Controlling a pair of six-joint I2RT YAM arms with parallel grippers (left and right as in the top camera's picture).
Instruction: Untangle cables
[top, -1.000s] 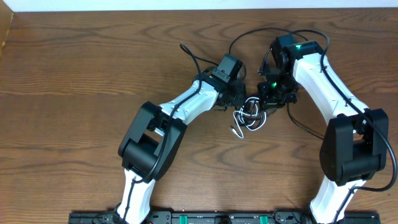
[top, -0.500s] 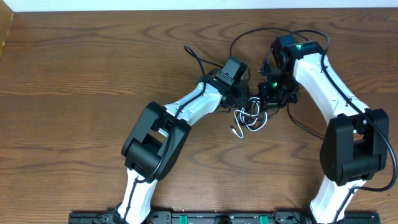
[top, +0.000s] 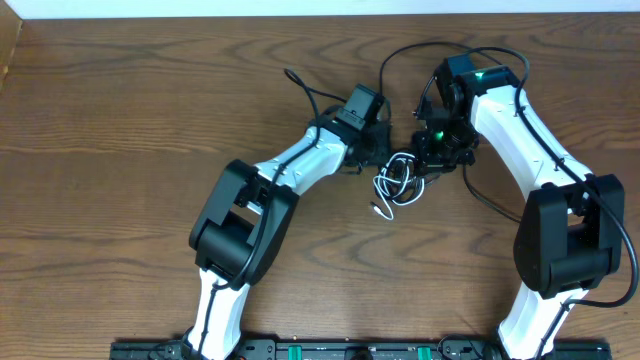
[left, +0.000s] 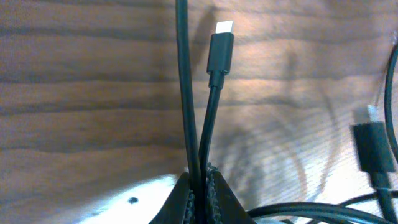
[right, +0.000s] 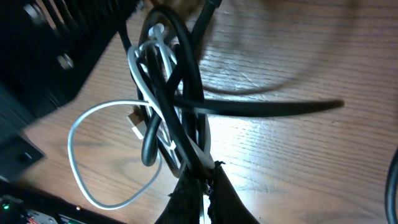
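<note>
The cables (top: 400, 180) hang as one small knot of black and white cord above the wooden table between my two grippers. In the left wrist view my left gripper (left: 202, 182) is shut on two black strands. One strand ends in a black plug (left: 221, 47) with a silver tip, held over the wood. Overhead, the left gripper (top: 383, 152) sits at the knot's upper left. My right gripper (right: 203, 173) is shut on the knot's black and white strands. A white loop (right: 81, 163) hangs out to the left. Overhead, the right gripper (top: 432, 162) is at the knot's upper right.
Thick black wires arc over the right arm (top: 450, 48), and one sticks out behind the left wrist (top: 300, 88). Another black plug (left: 372, 147) shows at the right of the left wrist view. A white plug end (top: 378, 209) trails below the knot.
My left gripper has closed onto the black strands, having shifted a little right and then back left. The knot has drawn slightly up toward the grippers. The right arm has stayed put.
</note>
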